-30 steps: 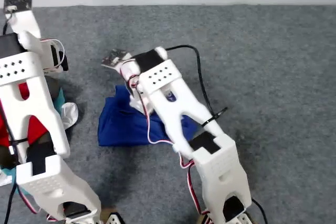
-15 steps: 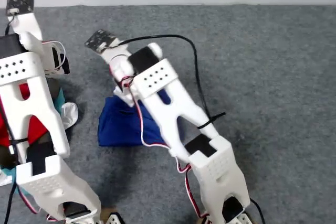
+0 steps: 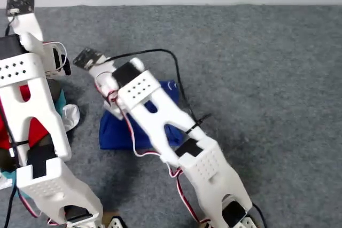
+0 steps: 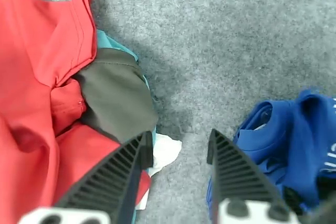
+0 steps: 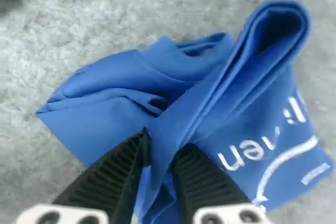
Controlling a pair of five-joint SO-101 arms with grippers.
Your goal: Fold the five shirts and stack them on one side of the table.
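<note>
While the right claw (image 5: 160, 144) is clamped tight on a raised fold of the blue shirt (image 5: 220, 93), which sits crumpled on the grey surface (image 3: 267, 68), the left claw (image 4: 179, 141) hangs spread open over the bare strip between that shirt and the pile (image 3: 59, 113). That pile, under the left arm, has a red shirt (image 4: 31, 51), an olive shirt (image 4: 115, 95) lying against it, plus teal cloth (image 4: 103, 38) and white cloth (image 4: 166, 150) poking out.

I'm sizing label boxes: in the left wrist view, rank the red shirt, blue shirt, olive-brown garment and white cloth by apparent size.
1. red shirt
2. blue shirt, cut off at the picture's edge
3. olive-brown garment, not far behind the blue one, so this order is unsure
4. white cloth
</note>
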